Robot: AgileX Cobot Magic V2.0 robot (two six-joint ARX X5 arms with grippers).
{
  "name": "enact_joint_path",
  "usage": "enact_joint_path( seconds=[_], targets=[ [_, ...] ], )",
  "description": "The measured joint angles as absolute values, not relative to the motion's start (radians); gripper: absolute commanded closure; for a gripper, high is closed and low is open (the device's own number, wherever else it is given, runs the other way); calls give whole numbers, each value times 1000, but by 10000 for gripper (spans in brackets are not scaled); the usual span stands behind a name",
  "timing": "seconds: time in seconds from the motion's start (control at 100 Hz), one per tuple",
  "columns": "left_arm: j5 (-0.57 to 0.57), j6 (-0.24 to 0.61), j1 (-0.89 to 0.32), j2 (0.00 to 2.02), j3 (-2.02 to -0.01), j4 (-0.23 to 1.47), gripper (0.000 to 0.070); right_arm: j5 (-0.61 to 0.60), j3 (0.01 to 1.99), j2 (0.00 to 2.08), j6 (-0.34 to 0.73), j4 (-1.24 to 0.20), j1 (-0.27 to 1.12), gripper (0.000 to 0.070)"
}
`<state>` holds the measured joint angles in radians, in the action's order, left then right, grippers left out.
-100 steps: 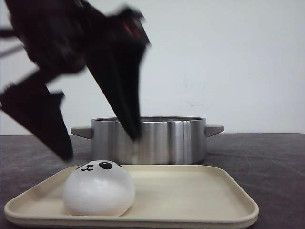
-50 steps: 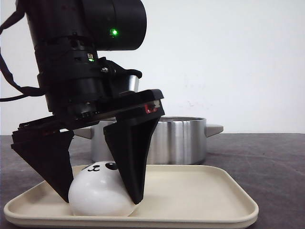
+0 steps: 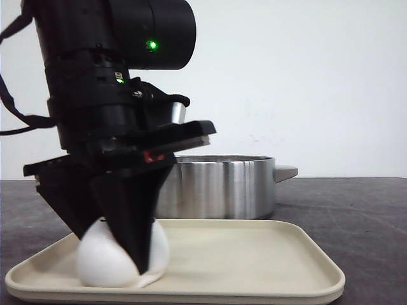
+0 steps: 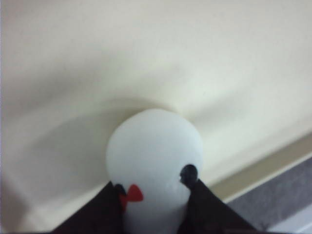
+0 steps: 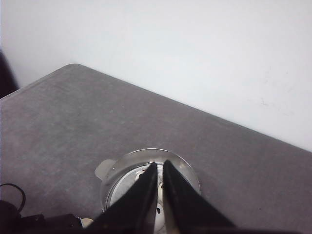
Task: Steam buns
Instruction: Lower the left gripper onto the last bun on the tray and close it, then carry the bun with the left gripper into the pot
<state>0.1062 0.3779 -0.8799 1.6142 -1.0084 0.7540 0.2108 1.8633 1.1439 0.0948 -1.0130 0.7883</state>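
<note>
one bun (image 3: 102, 257) lies between the fingers (image 3: 130, 222) of the left gripper (image 3: 105, 232), which have drawn in since half a second ago and now clench its sides; the bun looks about as wide and as tall in the front view as before, and its panda face, seen then between the fingers, is now hidden behind the near finger. in the left wrist view the bun (image 4: 153, 156) bulges out past the fingertips, a black mark by one finger and a small red mark by the other; its longer axis runs away from the fingertips, along the gripper's line. it rests on the cream tray (image 3: 254, 254), on the floor just beneath the fingertips. beyond the fingers, behind the tray, stands a steel pot (image 3: 222, 184) on the dark table (image 3: 356, 210). the right gripper (image 5: 159, 187) hangs above that pot (image 5: 124, 180), its fingers pressed nearly together with nothing between them.
</note>
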Motion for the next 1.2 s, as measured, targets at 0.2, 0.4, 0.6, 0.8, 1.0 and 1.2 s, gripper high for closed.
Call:
enact_joint_path(
  seconds=[0.2,0.4,0.6,0.8,1.0,1.2],
  targets=[
    [94,357,-894,1428,-1107,767,697,210,1863,1144,95,-1015,788,688],
    [-6,278,-850,1351,-1315,668,697,210,1863,1144,96,-1015,788,688],
    [-17,186,-730,1488,-1449,655,697,210,1863,1144,97,-1015,788,688],
    [-20,163,-639,1662,-1484,645,697,210,1863,1144,98,-1027,788,688],
    [-21,178,-612,1810,-1484,651,685,210,1863,1144,98,-1051,788,688],
    [-20,225,-613,1853,-1484,653,432,210,1863,1144,98,-1058,788,688]
  ],
)
